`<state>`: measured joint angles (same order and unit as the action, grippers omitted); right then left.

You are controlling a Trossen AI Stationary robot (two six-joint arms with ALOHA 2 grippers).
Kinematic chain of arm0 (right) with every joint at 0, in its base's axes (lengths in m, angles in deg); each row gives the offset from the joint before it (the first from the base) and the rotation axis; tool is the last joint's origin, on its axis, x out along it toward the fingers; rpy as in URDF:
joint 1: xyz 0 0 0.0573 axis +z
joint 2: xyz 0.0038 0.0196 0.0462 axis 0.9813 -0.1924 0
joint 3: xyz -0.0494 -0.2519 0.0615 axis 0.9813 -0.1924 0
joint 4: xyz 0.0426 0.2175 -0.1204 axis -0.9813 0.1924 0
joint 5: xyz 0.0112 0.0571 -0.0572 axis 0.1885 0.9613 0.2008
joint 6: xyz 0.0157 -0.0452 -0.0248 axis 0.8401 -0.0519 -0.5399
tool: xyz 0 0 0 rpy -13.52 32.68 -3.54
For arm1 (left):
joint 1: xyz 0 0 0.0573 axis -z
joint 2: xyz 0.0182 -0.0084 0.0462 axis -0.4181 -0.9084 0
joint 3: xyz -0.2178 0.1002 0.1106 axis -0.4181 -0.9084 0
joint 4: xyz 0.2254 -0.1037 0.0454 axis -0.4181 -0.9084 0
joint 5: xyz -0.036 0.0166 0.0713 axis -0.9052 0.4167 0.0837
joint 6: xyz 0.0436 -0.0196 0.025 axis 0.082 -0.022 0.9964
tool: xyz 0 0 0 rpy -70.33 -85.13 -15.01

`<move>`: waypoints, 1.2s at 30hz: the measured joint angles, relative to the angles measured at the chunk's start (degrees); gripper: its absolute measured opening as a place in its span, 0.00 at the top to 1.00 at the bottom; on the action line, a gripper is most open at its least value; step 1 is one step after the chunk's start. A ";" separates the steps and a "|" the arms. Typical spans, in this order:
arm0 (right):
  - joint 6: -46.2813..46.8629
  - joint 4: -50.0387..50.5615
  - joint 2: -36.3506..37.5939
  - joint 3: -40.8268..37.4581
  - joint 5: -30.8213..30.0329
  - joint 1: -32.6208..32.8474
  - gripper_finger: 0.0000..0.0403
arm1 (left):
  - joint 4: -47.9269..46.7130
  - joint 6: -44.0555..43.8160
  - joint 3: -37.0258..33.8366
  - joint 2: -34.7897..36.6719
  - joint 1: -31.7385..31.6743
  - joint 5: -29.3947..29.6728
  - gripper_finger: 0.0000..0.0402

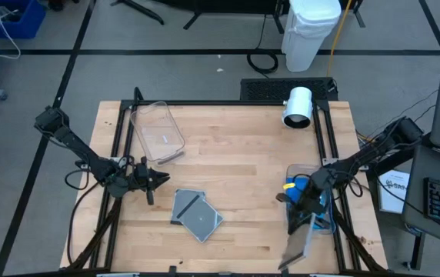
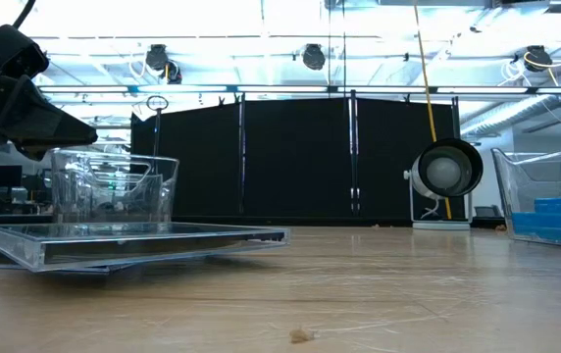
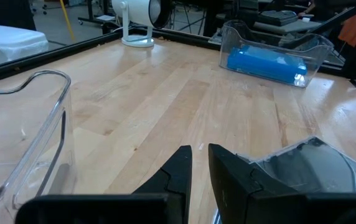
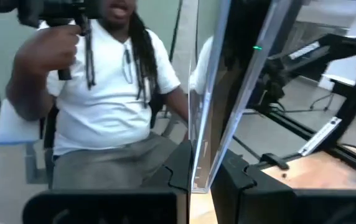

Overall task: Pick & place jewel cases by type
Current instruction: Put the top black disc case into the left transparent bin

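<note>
Two clear tubs frame the job: the empty left tub [image 1: 158,132] at the far left of the table, and the right tub [image 1: 318,201] holding the bright blue jewel cases [image 3: 266,63]. Mid-table lie two grey cases [image 1: 195,213], overlapping and flat. The right gripper [image 4: 201,182] is clenched on the edge of a clear-fronted case [image 1: 300,246], held upright near the right tub. The left gripper [image 3: 200,163] hovers beside the grey pair, fingers nearly together, empty. Likely light, stiff, slick and crack-prone: pinch an edge.
</note>
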<state>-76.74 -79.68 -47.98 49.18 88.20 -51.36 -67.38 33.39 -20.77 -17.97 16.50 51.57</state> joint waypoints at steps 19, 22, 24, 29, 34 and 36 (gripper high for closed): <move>17.13 6.28 0.00 5.45 -60.32 0.36 0.94 | 0.01 -0.01 0.00 0.00 0.00 0.01 0.84; 16.11 6.34 -0.90 5.45 -73.49 0.38 0.94 | 0.01 -0.01 0.00 0.00 0.00 0.01 0.84; 14.96 6.51 -1.99 5.43 -82.64 0.35 0.94 | 0.01 -0.01 0.00 0.01 0.02 0.00 0.84; 12.74 4.61 -5.24 5.43 -89.61 -0.16 0.94 | 0.00 -0.01 0.00 0.00 0.02 -0.01 0.84; 13.44 -2.74 -9.16 5.44 -78.02 -2.79 0.94 | 0.01 -0.01 0.00 0.00 0.00 -0.01 0.84; 13.55 -4.92 -11.95 6.49 -69.91 -4.53 0.95 | 0.01 -0.01 0.01 0.01 0.01 0.01 0.84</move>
<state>-63.19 -84.60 -59.93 55.66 18.29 -55.89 -67.37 33.38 -20.75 -17.97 16.50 51.58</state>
